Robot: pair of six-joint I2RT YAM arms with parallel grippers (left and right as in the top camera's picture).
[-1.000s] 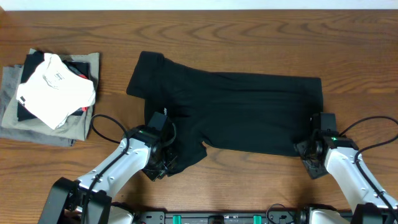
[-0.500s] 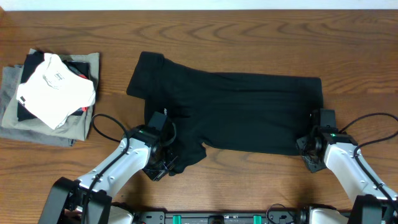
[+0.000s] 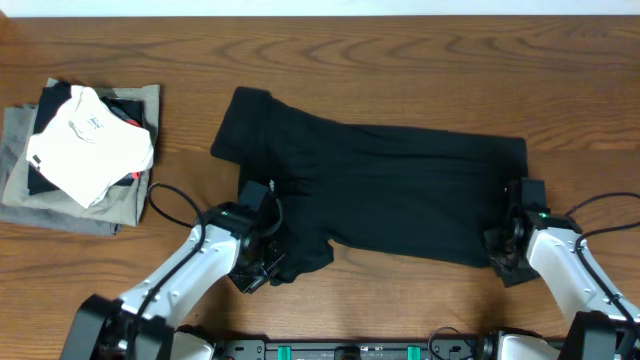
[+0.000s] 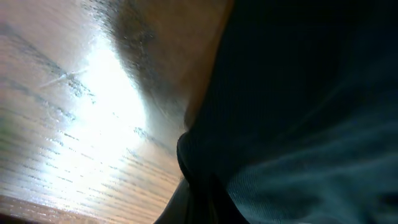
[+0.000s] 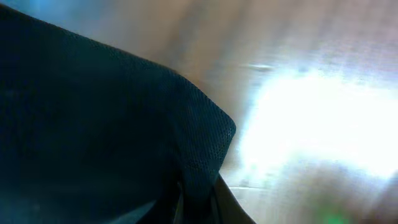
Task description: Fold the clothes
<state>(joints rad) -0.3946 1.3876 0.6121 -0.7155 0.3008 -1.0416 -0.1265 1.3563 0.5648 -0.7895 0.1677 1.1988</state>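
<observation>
Wooden table (image 3: 400, 40) underneath everything. Black T-shirt (image 3: 380, 190) spread mostly flat across the middle, collar end toward 10 o'clock, hem toward 3 o'clock, near sleeve bunched at 7 o'clock.

Left gripper (image 3: 268, 262) at 7 o'clock, pinched tight on that bunched sleeve fabric; in the left wrist view, dark cloth drawn down between the fingers. Right gripper (image 3: 503, 242) at 4 o'clock, closed on the near hem corner, as far as the blurred right wrist view shows: cloth tapering into the fingers.

Likely trouble from here: a thin pinch of soft fabric slipping out on the lift, more so on the right, where only the corner tip seems caught. Uneven pull between the two sides, skewing the fold line. Only the top layer taken, leaving the lower layer on the wood. Bunched sleeve carried into the fold as a lump.

Elsewhere: at 9 o'clock, well apart from the shirt, a grey-olive folded garment (image 3: 20, 190) with a white folded garment (image 3: 90, 145) on top. Black cable (image 3: 165, 195) looping beside the left arm, near the pile. Nothing lying across the far half of the shirt.
</observation>
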